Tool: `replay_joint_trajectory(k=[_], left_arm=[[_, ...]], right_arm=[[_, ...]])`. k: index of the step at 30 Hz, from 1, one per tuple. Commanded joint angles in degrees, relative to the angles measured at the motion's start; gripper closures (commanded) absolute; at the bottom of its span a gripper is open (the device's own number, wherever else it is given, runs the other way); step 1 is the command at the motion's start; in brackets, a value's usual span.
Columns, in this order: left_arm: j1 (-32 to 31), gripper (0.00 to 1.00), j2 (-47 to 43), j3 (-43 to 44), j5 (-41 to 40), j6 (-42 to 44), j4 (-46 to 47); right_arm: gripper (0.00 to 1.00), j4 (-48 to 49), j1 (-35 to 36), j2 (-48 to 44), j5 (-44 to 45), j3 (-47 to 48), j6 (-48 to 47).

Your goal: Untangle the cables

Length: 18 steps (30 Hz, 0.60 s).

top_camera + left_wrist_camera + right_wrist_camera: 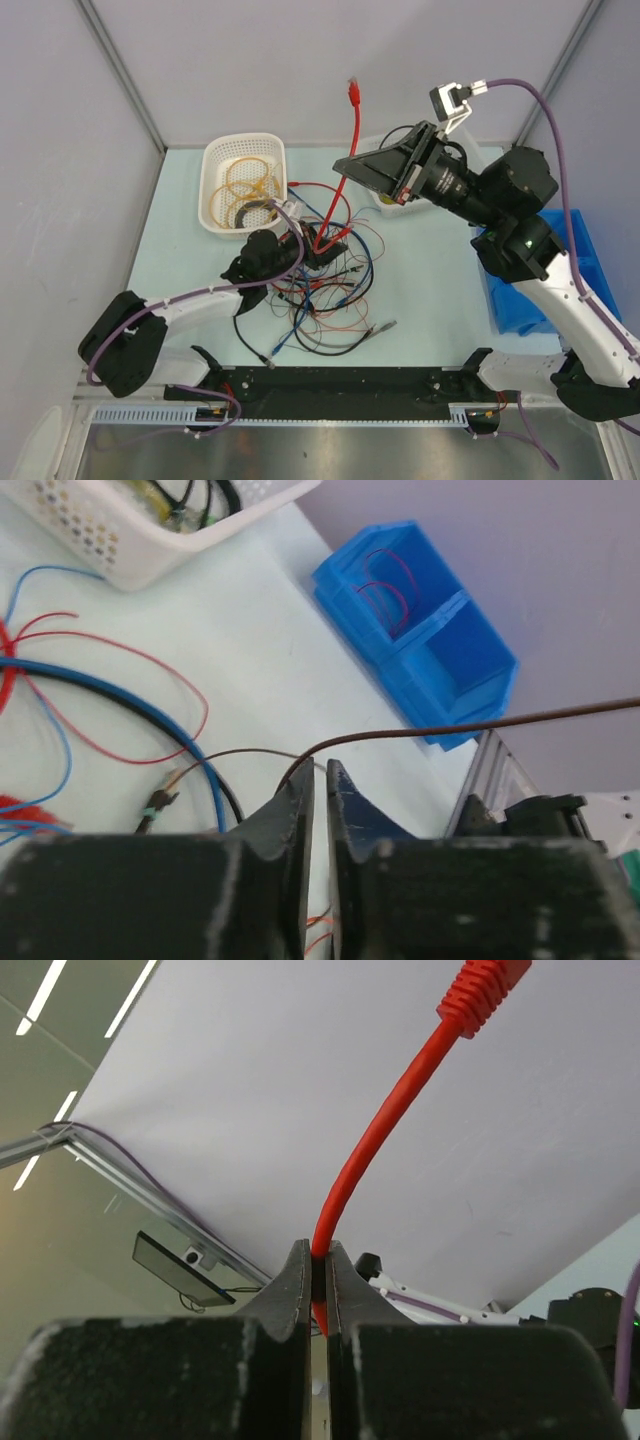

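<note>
At the middle of the overhead frame, the cables (325, 275) lie in a knotted heap of red, blue and black strands on the bench (430, 290), just below a white basket (243, 139) that holds coiled yellow loops. The left claw (285, 258) hangs above the heap's middle, probably to anchor the pile. The right claw (345, 165) hangs well above the heap in the upper centre, clamped on a thick red cable (357, 130) whose plug end stands up past the jaws. That lift looks meant to draw this one cable out of the knot. A blue bin (595, 250) rests at the right edge.

Toward the bottom of the left wrist frame, the left claw (320, 770) has its jaws drawn close, with only a slit between them. A thin brown wire (480, 720) runs from the tips to the right edge, raised and fairly straight, so it appears nipped there. Blue and red strands curl on the bench at left. The basket (120, 540) shows at upper left and the bin (470, 680) at upper centre, with red wire inside.

Up the centre of the right wrist frame, the red cable (400, 1110) rises from the tightly closed right claw (318, 1250) toward its plug at upper right. Gripping short of the plug likely gives a firm hold for pulling.
</note>
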Motion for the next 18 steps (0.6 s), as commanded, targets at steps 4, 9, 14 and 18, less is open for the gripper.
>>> replay_joint_trajectory(k=[4,9,14,18], left_arm=[[5.33,1.00,3.06,2.42,0.10,-1.48,-9.80],[8.41,1.00,4.65,2.86,-2.36,-3.51,-20.50],[10.79,0.60,5.27,6.55,0.79,-1.85,-28.63],[10.79,0.01,-1.04,5.15,3.16,-0.70,-24.08]], right_arm=[[1.00,-7.61,-1.43,-2.49,1.82,11.50,-7.10],[1.00,-9.64,-5.47,-3.28,0.69,14.14,-7.45],[1.00,-10.61,-8.73,-3.90,-0.99,14.06,-6.49],[1.00,-8.07,-10.83,-4.78,-2.30,10.37,-4.39]])
